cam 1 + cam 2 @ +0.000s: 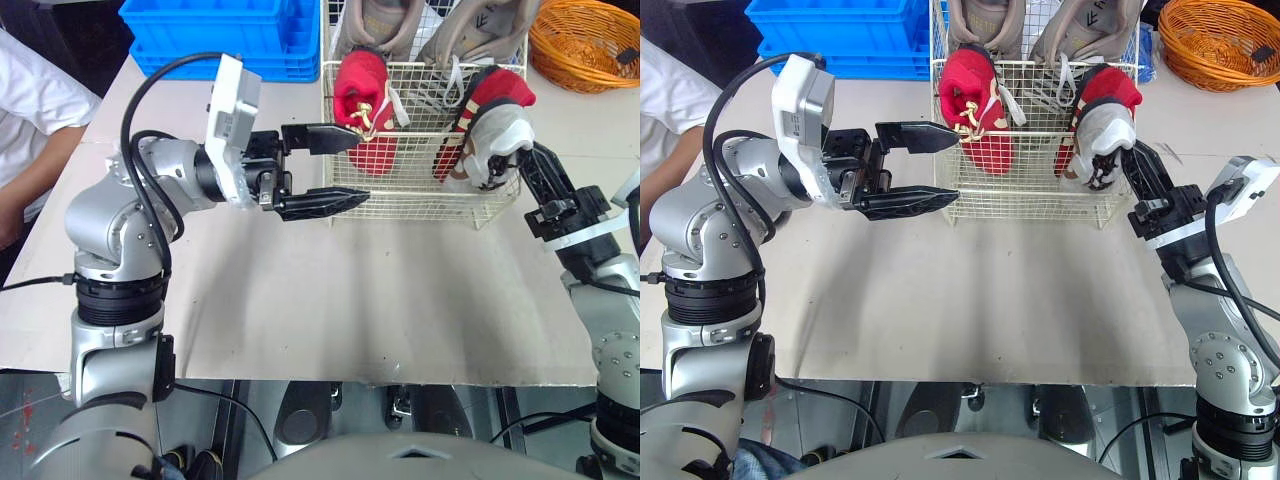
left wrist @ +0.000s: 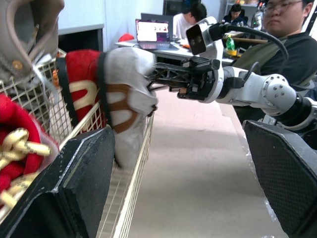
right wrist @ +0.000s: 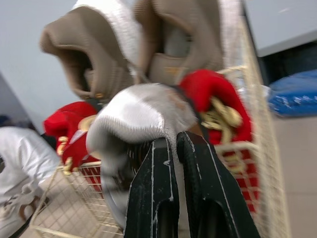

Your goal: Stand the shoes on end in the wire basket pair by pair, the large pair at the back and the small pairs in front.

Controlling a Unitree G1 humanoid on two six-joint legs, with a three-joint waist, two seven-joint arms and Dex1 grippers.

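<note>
Setting a white-grey shoe (image 1: pixel 1105 115) into the wire basket (image 1: pixel 1030 212).
My right gripper (image 1: pixel 1118 160) is clamping its upper at the front right corner, above the rim; my left gripper (image 1: pixel 958 168) is hovering beside the basket, fingers apart. The large beige pair (image 1: pixel 985 20) is standing at the back and both red shoes (image 1: pixel 975 110) in front, so I judge the red pair done.

Two beige shoes (image 1: pixel 372 25), seemingly two red shoes (image 1: pixel 362 100)
</note>
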